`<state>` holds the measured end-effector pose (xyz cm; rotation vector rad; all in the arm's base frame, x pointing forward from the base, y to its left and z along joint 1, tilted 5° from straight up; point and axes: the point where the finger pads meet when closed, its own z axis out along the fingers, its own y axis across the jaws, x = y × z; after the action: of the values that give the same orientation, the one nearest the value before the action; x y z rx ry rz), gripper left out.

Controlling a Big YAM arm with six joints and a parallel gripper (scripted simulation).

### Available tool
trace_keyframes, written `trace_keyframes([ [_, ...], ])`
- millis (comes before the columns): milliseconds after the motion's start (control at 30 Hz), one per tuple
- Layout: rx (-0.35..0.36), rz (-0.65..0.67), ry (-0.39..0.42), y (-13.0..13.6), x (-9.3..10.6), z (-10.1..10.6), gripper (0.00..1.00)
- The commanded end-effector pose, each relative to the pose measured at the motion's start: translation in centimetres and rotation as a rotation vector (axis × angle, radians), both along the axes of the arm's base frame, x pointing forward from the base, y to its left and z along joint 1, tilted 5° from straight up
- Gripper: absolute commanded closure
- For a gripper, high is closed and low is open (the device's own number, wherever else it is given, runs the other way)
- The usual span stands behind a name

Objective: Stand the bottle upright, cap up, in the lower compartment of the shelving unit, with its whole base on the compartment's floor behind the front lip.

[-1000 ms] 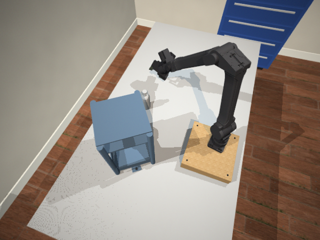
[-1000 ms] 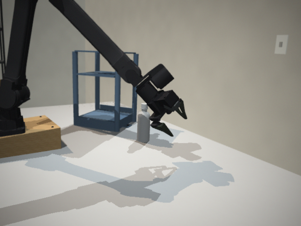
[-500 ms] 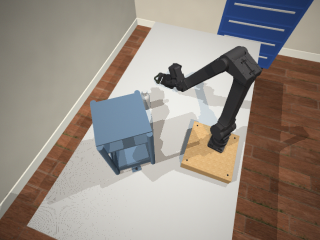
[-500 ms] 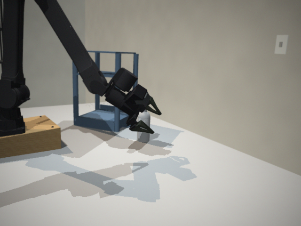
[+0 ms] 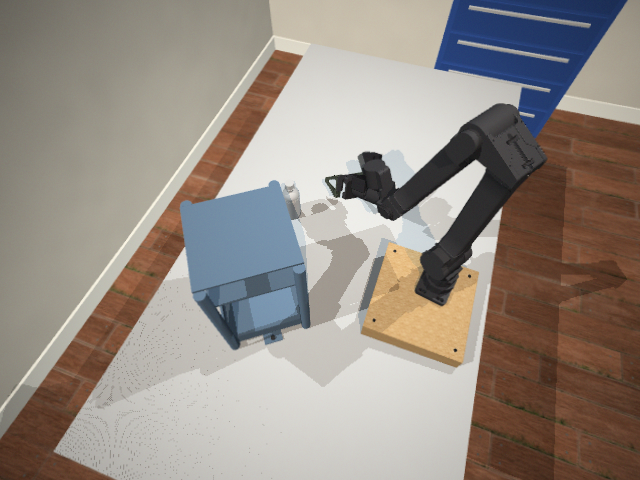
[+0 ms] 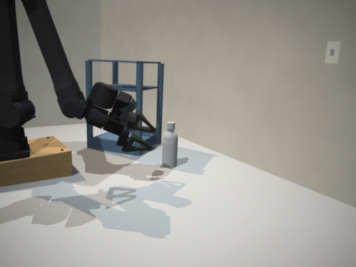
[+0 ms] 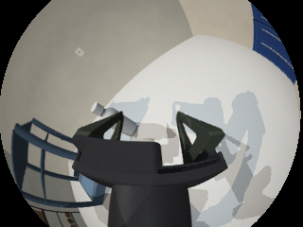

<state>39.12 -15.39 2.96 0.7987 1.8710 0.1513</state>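
A grey-white bottle (image 5: 291, 201) (image 6: 169, 149) (image 7: 128, 125) stands upright, cap up, on the white surface. It is outside the blue shelving unit (image 5: 240, 237) (image 6: 139, 74) (image 7: 20, 156), close to one corner post. The unit's lower compartment floor (image 5: 268, 310) (image 6: 104, 135) shows no object on its visible part. My gripper (image 5: 331, 187) (image 6: 154, 139) (image 7: 150, 114) is open and empty, raised above the surface and angled down. It is to the right of the bottle in the top view, with a gap between. In the wrist view the left finger overlaps part of the bottle.
The arm stands on a wooden base (image 5: 413, 330) (image 6: 37, 172), beside the shelving unit. The unit has corner posts, a top panel and a middle shelf (image 6: 149, 87). A blue drawer cabinet (image 5: 522, 38) (image 7: 270, 40) stands at the back. A wall runs behind the bottle and unit.
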Motion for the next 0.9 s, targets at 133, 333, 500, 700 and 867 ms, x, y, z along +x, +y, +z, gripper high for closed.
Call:
trace_keyframes([
  [133, -0.198, 0.082, -0.054, 1.7, -2.5, 2.1, 0.13],
  [333, -0.296, 0.182, -0.041, 5.0, -2.2, 1.6, 0.13],
  [500, -0.362, 0.256, -0.038, 7.3, -1.7, 1.3, 0.13],
  [700, -0.403, 0.302, -0.035, 8.9, -1.6, 1.0, 0.13],
  [867, -0.441, 0.344, -0.035, 10.3, -1.6, 0.9, 0.13],
])
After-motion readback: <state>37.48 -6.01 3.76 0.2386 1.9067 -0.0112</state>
